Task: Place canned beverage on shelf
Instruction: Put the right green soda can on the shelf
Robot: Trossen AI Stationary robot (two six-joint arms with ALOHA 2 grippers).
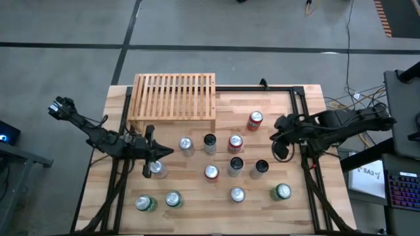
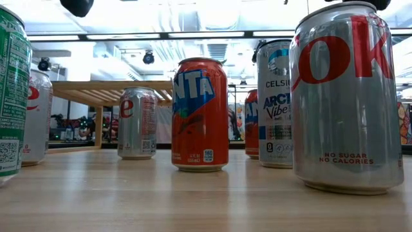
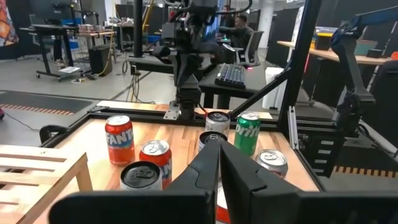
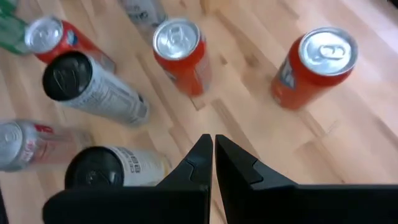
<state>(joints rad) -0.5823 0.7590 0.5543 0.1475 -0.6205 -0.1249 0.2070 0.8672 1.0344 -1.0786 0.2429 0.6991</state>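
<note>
Twelve upright cans (image 1: 211,172) on table (image 1: 302,105); shelf (image 1: 174,96) bare

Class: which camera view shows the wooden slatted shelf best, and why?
The high view: the whole shelf shows from above, every slat, with no can on it. The low view gives only its edge behind cans, the left wrist view one corner, the right wrist view nothing certain.
</note>
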